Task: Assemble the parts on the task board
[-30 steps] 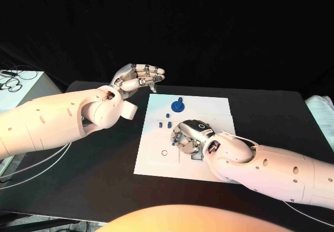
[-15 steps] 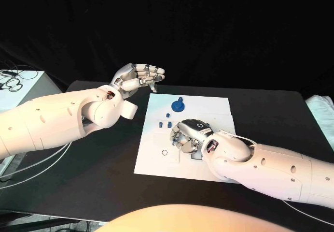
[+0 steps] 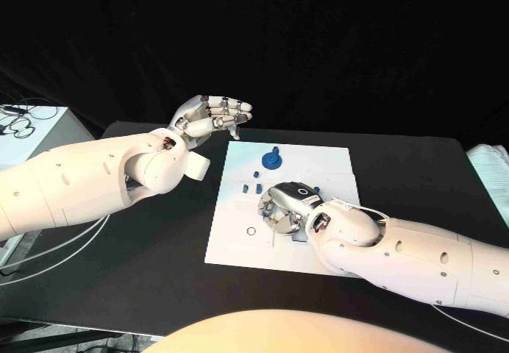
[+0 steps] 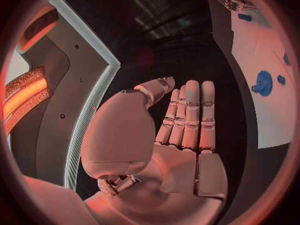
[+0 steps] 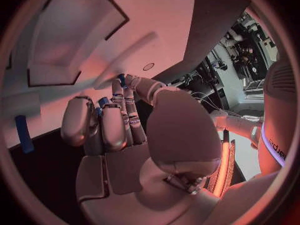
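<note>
The right hand (image 3: 286, 209) hovered over the task board (image 3: 313, 158), fingers curled over a small blue part (image 5: 104, 102), seemingly to seat it, while the left hand (image 3: 212, 114) hovered empty, fingers curled, beside the board's far corner

The robot's right silver hand (image 3: 292, 209) hovers over the middle of the flat white task board (image 3: 318, 158) and hides what is under its fingers. Small blue pieces (image 5: 103, 102) peek between the fingertips, but whether they are held is unclear. The tiny blue pegs (image 3: 252, 189) left of it can be made out.
</note>
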Action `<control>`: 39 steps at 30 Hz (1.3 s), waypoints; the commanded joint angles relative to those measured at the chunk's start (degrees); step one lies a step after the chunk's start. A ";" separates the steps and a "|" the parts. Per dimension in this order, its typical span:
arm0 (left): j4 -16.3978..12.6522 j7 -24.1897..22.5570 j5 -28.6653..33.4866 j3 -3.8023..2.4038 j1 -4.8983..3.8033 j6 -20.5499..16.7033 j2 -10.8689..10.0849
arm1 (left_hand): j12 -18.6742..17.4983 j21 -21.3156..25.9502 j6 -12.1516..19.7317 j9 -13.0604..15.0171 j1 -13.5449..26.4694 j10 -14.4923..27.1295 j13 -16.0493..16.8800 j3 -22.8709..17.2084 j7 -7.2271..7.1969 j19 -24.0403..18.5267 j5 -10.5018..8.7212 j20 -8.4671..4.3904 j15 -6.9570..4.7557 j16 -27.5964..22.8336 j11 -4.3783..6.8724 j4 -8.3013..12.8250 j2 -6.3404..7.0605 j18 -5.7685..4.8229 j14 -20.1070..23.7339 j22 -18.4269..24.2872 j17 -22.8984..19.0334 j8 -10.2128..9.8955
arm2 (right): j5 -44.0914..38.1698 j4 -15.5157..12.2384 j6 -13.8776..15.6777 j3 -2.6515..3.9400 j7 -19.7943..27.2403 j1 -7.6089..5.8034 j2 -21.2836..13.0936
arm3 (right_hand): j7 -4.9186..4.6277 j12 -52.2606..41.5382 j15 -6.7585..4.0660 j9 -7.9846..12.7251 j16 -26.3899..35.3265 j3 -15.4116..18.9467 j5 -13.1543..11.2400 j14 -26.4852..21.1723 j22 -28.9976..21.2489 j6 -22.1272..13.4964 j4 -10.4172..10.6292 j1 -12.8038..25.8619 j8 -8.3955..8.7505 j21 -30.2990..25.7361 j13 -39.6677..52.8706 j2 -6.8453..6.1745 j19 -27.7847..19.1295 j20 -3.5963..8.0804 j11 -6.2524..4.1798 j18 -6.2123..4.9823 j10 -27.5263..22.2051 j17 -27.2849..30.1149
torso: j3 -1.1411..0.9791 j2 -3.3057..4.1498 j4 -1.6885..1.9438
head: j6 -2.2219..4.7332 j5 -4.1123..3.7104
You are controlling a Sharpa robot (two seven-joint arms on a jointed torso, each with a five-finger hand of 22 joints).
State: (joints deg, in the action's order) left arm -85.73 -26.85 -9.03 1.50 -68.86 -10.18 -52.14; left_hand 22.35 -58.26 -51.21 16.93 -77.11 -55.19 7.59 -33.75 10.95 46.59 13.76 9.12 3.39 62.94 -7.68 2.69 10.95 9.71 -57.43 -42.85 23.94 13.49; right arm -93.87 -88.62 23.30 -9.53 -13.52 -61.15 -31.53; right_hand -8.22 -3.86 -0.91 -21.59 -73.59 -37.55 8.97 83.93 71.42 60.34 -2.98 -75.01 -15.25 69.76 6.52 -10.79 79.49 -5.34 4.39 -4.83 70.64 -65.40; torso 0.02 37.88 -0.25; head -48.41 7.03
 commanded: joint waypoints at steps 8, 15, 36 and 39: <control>-0.03 -0.18 0.30 -0.05 -0.03 0.19 0.01 | 0.31 0.20 0.21 -0.05 0.04 0.48 0.00 0.39 0.19 0.29 0.26 -0.12 -0.02 -0.34 0.06 0.02 -0.40 0.86 0.01 0.05 -0.05 -0.22 | -0.88 -0.14 0.15 -0.35 0.60 0.40 -0.46 | -0.88 0.22 1.72 0.23 2.67 1.11 0.77 -0.57 -5.45 -2.66 0.38 1.75 1.78 -7.19 -1.19 -2.53 -4.36 -0.98 1.38 -1.64 -6.22 4.23 | -0.03 -0.02 -0.06 | 0.18 0.00; 0.09 -0.11 0.30 -0.05 -0.03 0.27 0.02 | 0.36 0.26 0.18 -0.06 -0.05 0.56 -0.01 0.39 0.19 0.35 0.25 -0.12 -0.01 -0.40 0.05 0.05 -0.48 0.86 0.01 0.10 -0.10 -0.22 | -0.69 -0.61 4.07 -0.35 0.70 0.40 -1.29 | -1.58 -1.35 3.34 1.16 10.69 8.71 1.24 -9.53 -17.45 -7.92 0.50 -0.94 5.01 -23.30 -2.36 -2.45 -14.71 -2.69 3.02 -4.63 -17.31 17.73 | -0.03 -0.01 -0.01 | 0.43 -0.27; 0.17 0.10 0.30 -0.04 -0.02 0.61 -0.40 | 0.40 0.28 0.23 -0.07 -0.20 0.66 -0.03 0.33 0.19 0.46 0.28 -0.13 -0.02 -0.45 0.05 0.11 -0.62 0.87 -0.02 0.13 -0.14 -0.25 | 6.34 -8.37 3.11 1.28 0.25 -6.24 -13.40 | -1.48 -16.16 2.51 2.48 -0.68 14.76 3.60 -3.18 -6.03 -5.18 8.28 -6.85 6.43 -10.30 -1.42 -1.81 -4.63 -1.83 2.00 -2.03 -17.01 11.21 | -0.01 -0.13 -0.17 | 1.77 -1.83; 0.22 0.09 0.30 -0.04 -0.02 0.69 -0.37 | 0.40 0.28 0.23 -0.07 -0.20 0.66 -0.03 0.33 0.19 0.46 0.28 -0.13 -0.02 -0.45 0.05 0.11 -0.62 0.87 -0.02 0.13 -0.14 -0.25 | 7.11 -7.75 0.97 1.55 0.13 -7.81 -14.91 | -1.30 -15.84 2.32 2.58 -1.99 13.03 3.57 -1.80 -4.12 -4.86 8.42 -6.07 6.54 -7.98 -2.05 -2.72 -3.09 -1.54 1.82 -1.53 -16.03 8.99 | -0.01 -0.09 -0.08 | 2.01 -2.27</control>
State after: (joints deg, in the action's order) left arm -85.45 -26.53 -9.02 1.52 -68.85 -10.13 -52.58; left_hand 22.35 -58.27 -51.21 16.94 -77.33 -54.78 7.59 -33.75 10.95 46.59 13.76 9.12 3.39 62.72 -7.68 2.69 10.73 9.71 -57.43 -42.81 23.90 13.49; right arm -89.18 -96.52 27.51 -7.95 -13.36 -68.81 -46.32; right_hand -9.46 -19.79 1.33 -19.06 -75.43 -24.27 12.43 81.89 67.05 55.04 5.45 -80.94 -9.01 61.48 4.53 -13.04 76.21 -6.90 6.21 -7.04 54.29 -56.15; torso 0.01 37.78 -0.43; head -46.64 5.26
